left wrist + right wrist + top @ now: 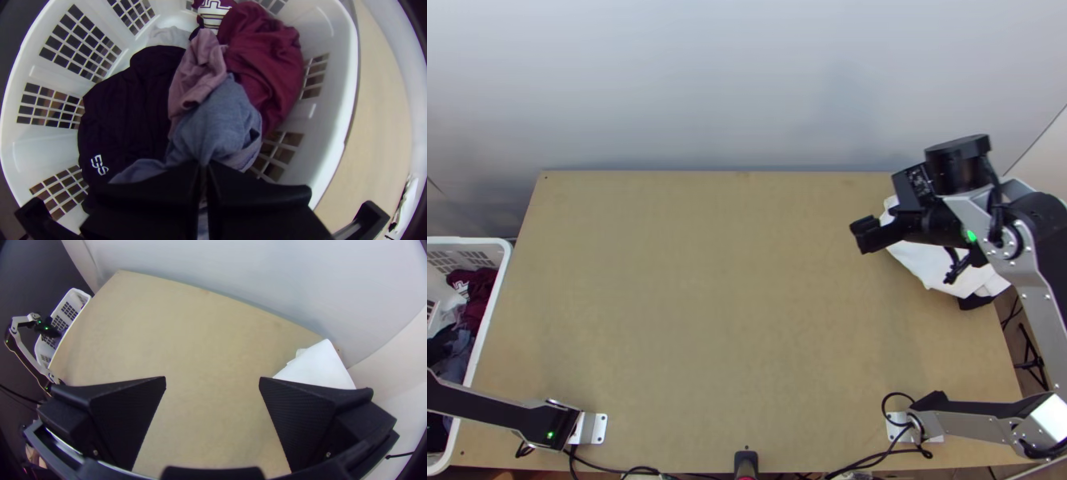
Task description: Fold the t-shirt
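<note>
A wide open path crosses the middle of the table (731,280) — low or high. At the far right, the right arm (1047,316) and its gripper (865,233) overhang a white cloth (923,260), crowding that corner. A wall (707,88) bounds the far side; cables (863,462) line the near edge. Basket walls (342,102) stand around the clothes (213,120) — hemming in sideways passage.
</note>
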Controlling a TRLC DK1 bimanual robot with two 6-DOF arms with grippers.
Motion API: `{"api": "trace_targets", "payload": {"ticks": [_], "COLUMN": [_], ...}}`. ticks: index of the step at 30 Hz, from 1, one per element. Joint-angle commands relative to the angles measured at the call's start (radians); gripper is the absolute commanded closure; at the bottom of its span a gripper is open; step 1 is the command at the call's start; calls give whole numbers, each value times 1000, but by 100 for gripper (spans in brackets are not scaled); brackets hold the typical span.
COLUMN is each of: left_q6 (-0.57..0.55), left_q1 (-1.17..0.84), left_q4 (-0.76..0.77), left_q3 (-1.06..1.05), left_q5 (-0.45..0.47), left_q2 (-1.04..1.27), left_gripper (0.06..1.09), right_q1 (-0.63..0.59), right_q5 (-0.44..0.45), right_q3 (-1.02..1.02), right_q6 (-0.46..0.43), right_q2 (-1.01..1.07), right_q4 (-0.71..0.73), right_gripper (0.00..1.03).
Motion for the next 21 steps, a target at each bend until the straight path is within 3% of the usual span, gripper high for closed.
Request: {"api": "trace_targets", "payload": {"ticks": [1,6,14,17,21], "left_q6": [-95,-205,-383,-406,-372], "left_q1": [31,91,117,102,-82], "left_q4": [-169,-470,-571,-751,-708], "left_q3": [64,230,490,688,587], "left_q5": [60,238,247,310,314], "left_q2": [-136,-254,-328,-363,-616], "left_gripper": [105,105,105,105,105], "right_q1": [49,67,93,87,76], "right_q5": [-1,-5,-33,-33,-34], "right_q3": [14,9,-14,5,-20], "right_q6": [-1,-1,2,6,6], "right_q2": [19,20,11,10,-4], "right_q4": [9,9,10,13,12], "right_gripper": [5,5,5,5,5]}}
